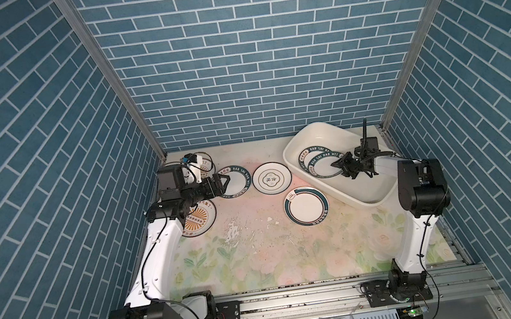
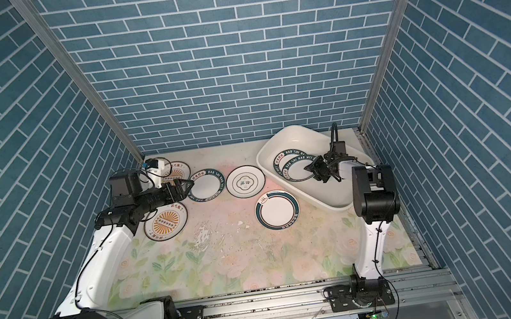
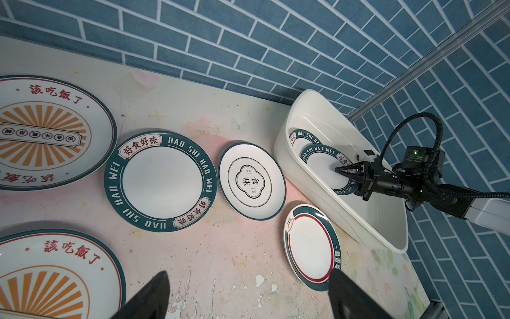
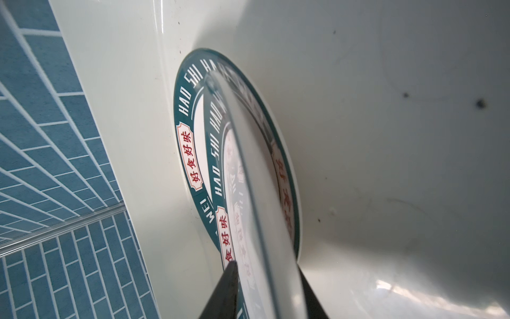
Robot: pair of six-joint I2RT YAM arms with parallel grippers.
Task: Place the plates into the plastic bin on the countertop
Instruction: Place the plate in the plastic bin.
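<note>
Right pincer point(image 3: 340, 169) is inside the plastic bin point(image 3: 386, 218), straddling the upper lettered plate's point(image 3: 321, 165) rim; whether it's pinching, I can't tell. Left pincer point(image 3: 248, 277) is spread apart, with the lettered plate point(image 3: 161, 182) on the counter point(image 3: 220, 256) just ahead.

1. Walls point(image 1: 233, 52): blue brick tiles, white grout.
2. Countertop point(image 1: 260, 260): pale, with pink flowers, green leaves and scuffed white patches.
3. Bin point(image 1: 321, 131): glossy cream-white.
4. Lettered plates point(image 3: 160, 182): white, dark green rim, white letters, red characters on cream panels; two alike in the bin.
5. Emblem plate point(image 3: 252, 181): white, black quatrefoil.
6. Ring plate point(image 3: 310, 245): white, green partial ring, red line.
7. Sunburst plates point(image 3: 41, 132): orange rays, red characters, green edge.
</note>
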